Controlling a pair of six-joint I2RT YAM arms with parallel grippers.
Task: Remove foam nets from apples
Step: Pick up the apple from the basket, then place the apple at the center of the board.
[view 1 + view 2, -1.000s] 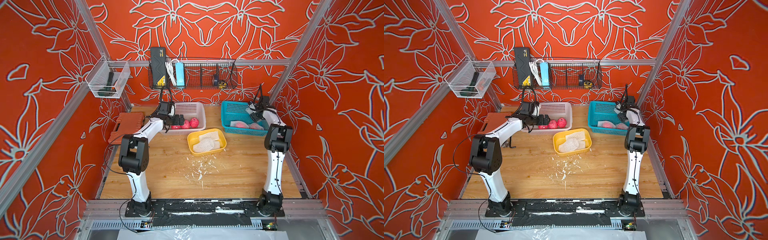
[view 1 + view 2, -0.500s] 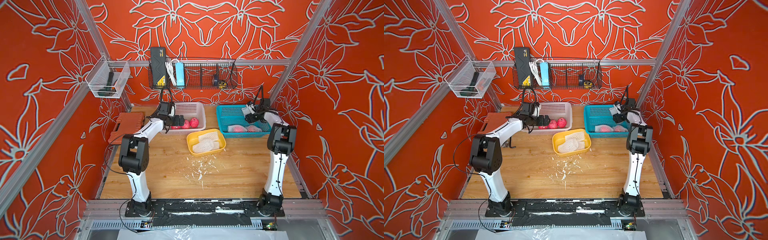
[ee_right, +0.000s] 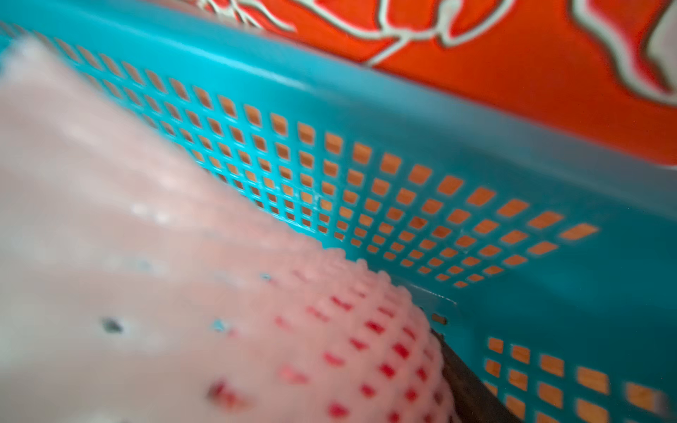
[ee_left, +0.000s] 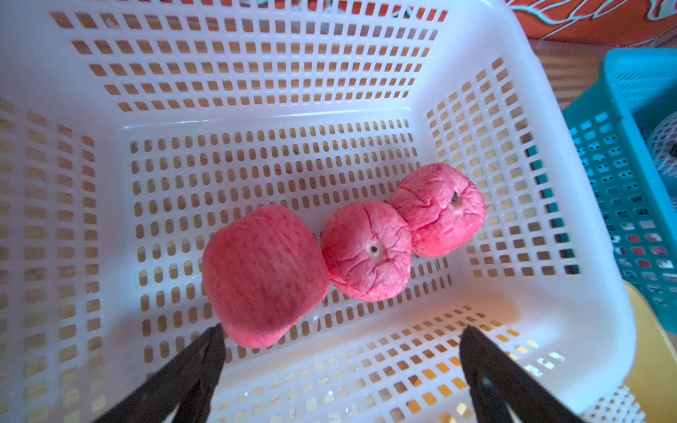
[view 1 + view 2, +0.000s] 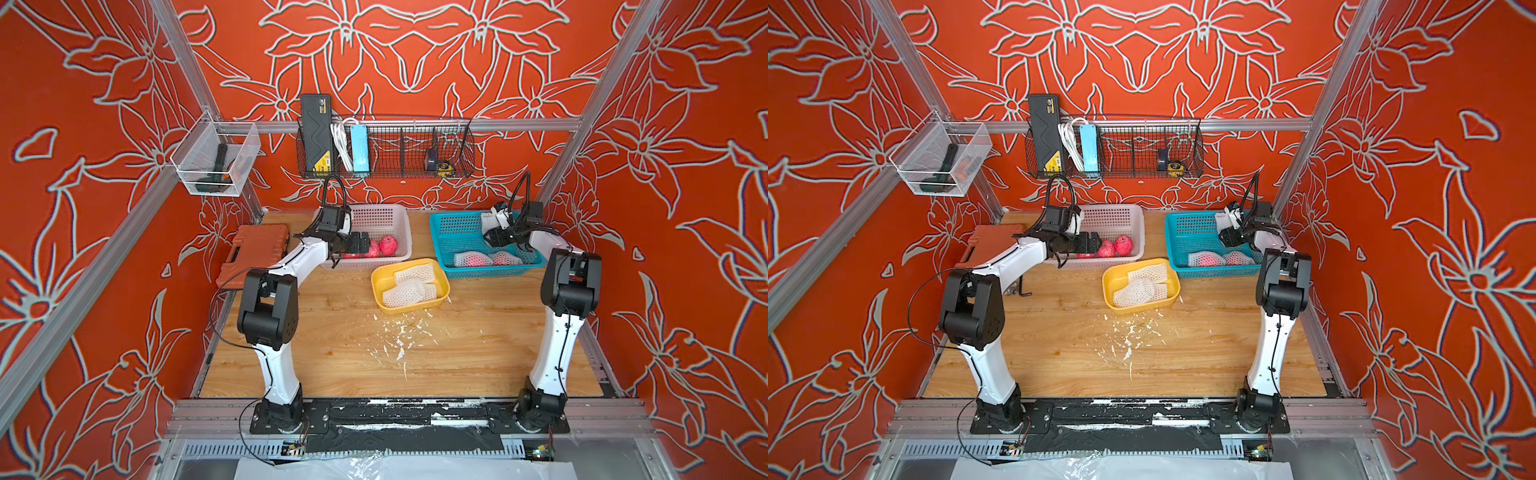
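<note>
Still down inside the teal basket (image 5: pixel 457 226), the right pincer (image 5: pixel 495 226) now hangs in that basket's far right corner. The basket itself has slid a little to the left on the desk (image 5: pixel 478 332). That pincer pinches a wrapped apple (image 5: pixel 488 220). Its foam net (image 3: pixel 256 293) fills the right wrist view, with red skin showing through the holes, and one dark finger (image 3: pixel 472 384) presses its side. The right arm rises from its near base, bends at the elbow and reaches far and left. Two more wrapped apples (image 5: pixel 469 259) (image 5: pixel 505 258) lie side by side, touching, against the basket's near wall.

The left pincer (image 4: pixel 340 329) has not moved. It hovers spread wide and empty over the near left part of the white basket (image 5: pixel 382 214), its arm stretched far and right from its base. Three bare apples (image 4: pixel 265 274) (image 4: pixel 368 251) (image 4: pixel 437 208) sit in a touching row on the basket's floor, just beyond the fingertips.

Between the two baskets and nearer, a yellow tray (image 5: pixel 380 286) holds empty foam nets (image 5: pixel 409 289). White scraps (image 5: pixel 395 336) dot the desk near the tray. An orange case (image 5: pixel 255 249) lies at the far left.
</note>
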